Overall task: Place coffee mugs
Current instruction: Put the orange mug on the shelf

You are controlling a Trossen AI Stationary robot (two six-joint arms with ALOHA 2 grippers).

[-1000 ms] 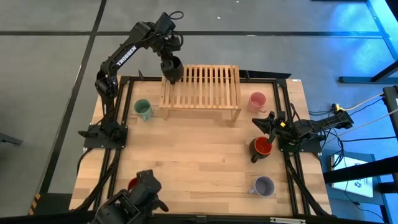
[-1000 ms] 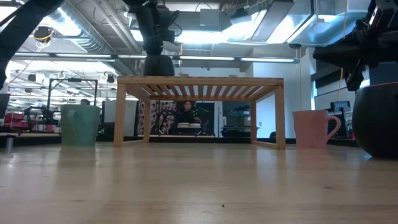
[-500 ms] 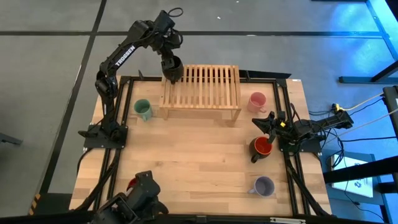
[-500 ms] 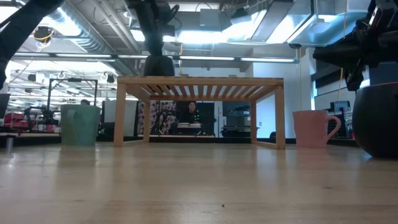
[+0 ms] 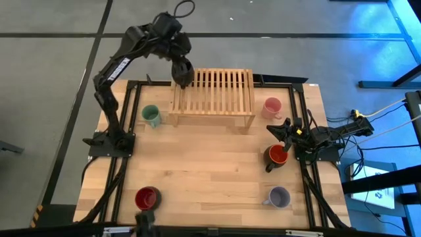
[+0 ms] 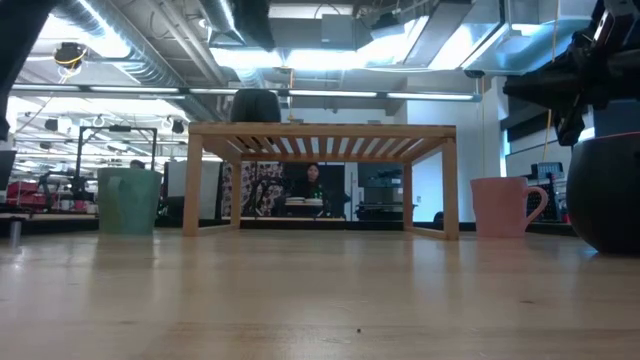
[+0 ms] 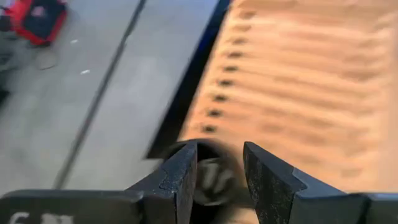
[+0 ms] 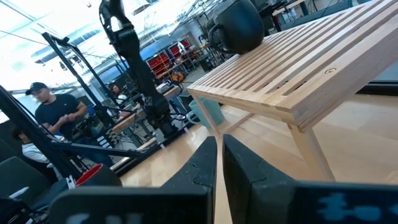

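Nearest the front edge of my pale wooden table [image 5: 210,171] stand the dark red round mug [image 5: 146,197] on my left and the lavender-grey handled mug [image 5: 279,197] on my right. Further in, the orange-red mug with a dark outside [image 5: 277,155] sits just beside my right gripper [image 5: 284,129], whose fingers are pressed together with nothing between them. Beyond it is the pink mug [image 5: 272,106]; across the table stands the green mug [image 5: 151,115], beside the slatted wooden rack [image 5: 214,97]. On the rack's far left corner rests the black round mug [image 5: 183,71]. My left gripper [image 7: 219,174] hangs just above it, fingers spread, pinching nothing.
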